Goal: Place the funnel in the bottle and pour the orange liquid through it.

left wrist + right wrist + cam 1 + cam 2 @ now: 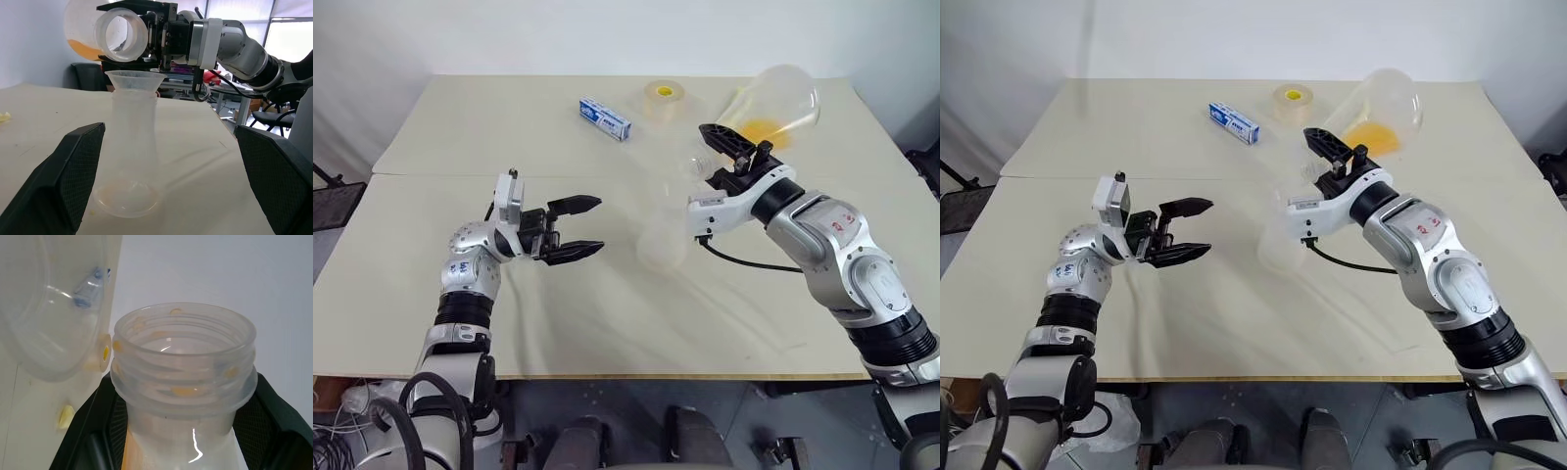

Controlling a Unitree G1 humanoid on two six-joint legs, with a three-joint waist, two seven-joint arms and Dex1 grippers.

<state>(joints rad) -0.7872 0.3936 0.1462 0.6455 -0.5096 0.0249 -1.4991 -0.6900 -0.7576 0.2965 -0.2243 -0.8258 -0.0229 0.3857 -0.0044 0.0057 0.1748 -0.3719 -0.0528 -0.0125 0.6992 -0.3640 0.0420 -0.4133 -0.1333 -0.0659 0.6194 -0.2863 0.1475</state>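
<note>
Table (460,147): tape roll (664,94), perhaps carton (605,118).

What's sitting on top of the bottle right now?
The funnel sits in the bottle neck. Above it the right hand tilts the flask of orange liquid. Funnel stem indistinct.

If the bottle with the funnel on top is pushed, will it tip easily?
Probably not: the bottle has a wide base and looks nearly empty, so a push likely slides it. The funnel sits loosely in its neck and could topple off.
</note>
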